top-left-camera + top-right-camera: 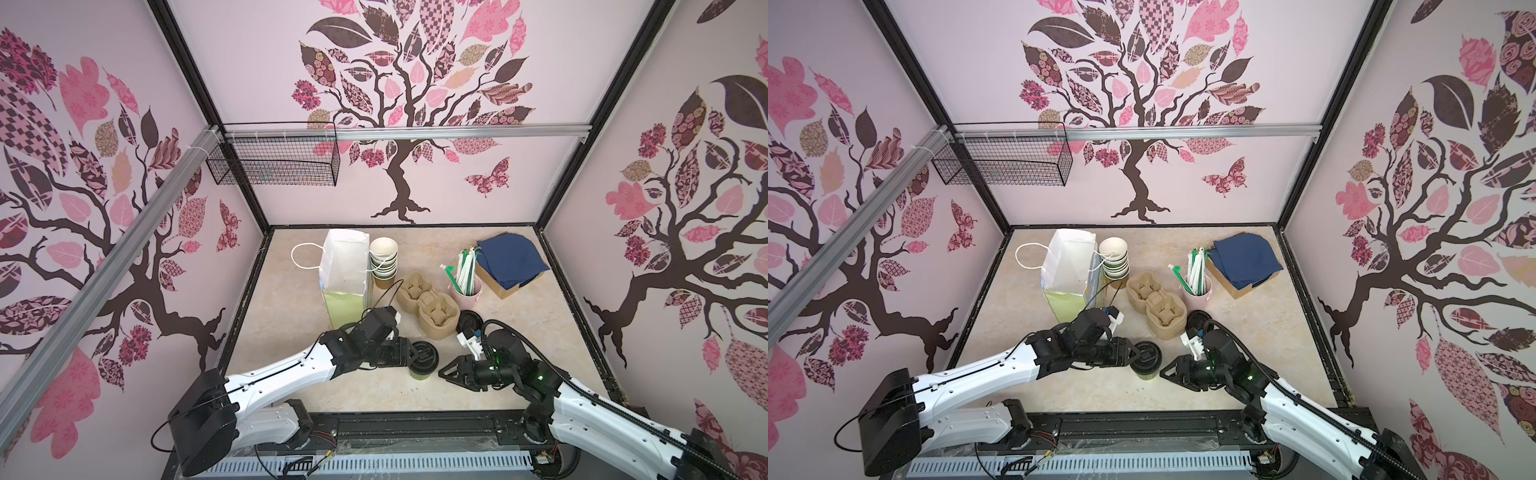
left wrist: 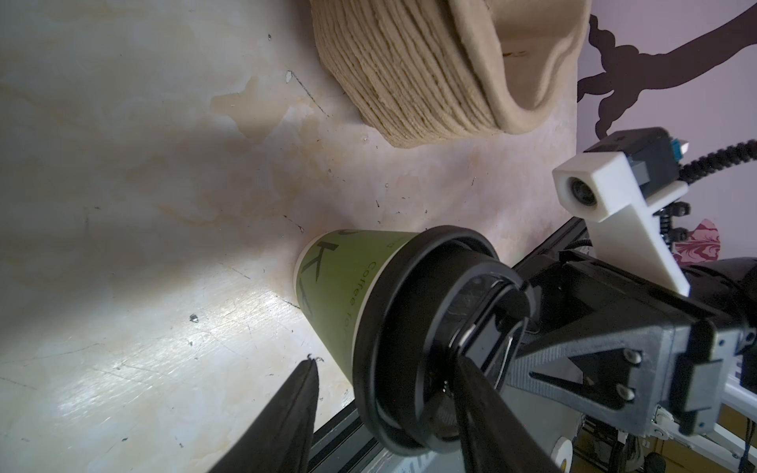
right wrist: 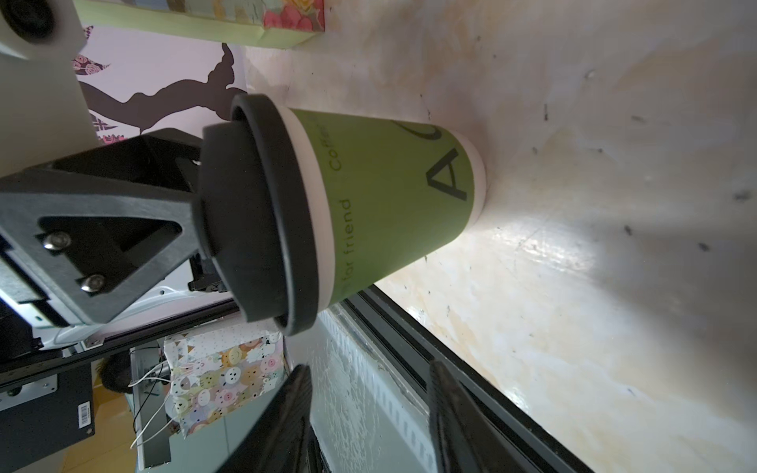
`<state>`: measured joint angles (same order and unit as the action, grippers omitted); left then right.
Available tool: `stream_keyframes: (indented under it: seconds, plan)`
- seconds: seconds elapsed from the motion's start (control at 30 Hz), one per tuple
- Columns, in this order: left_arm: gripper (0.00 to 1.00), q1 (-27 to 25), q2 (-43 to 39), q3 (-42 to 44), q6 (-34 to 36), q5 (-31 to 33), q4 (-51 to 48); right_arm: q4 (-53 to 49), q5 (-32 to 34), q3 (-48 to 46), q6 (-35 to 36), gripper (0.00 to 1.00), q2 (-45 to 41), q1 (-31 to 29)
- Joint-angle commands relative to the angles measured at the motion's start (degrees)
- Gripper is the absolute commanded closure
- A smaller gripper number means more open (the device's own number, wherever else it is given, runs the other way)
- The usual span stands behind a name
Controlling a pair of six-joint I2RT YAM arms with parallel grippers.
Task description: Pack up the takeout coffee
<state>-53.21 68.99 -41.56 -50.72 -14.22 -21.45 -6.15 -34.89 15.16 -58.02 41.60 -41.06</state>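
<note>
The takeout coffee [image 1: 423, 362] [image 1: 1146, 361] is a green paper cup with a black sip lid, standing upright on the table near the front. My left gripper [image 1: 417, 354] [image 2: 387, 362] is turned on its side and open around the cup's top. One finger lies over the lid, the other stands beside the cup wall with a gap. The cup [image 2: 340, 282] shows no squeeze. My right gripper [image 1: 441, 371] [image 3: 370, 368] is open and empty, a short way to the right of the cup [image 3: 385, 196].
A white paper bag [image 1: 347, 266] stands open at the back left beside a stack of lidless cups [image 1: 383, 259]. Brown pulp carriers [image 1: 430, 309] lie just behind the coffee. A loose black lid [image 1: 469, 322], a pink straw cup [image 1: 467, 286] and a napkin box [image 1: 511, 259] are at right.
</note>
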Motion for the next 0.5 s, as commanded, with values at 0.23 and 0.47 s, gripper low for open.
stream_keyframes:
  seconds: [0.23, 0.47]
  plan:
    - [0.44, 0.48, 0.62, -0.19, 0.99, 1.47, -2.98, 6.5, -1.35, 2.02, 0.07, 0.51, 3.47, 0.06]
    - [0.44, 0.48, 0.71, -0.35, 1.06, 1.47, -2.89, 7.82, -0.01, 1.98, -0.69, 0.54, 4.78, 0.1]
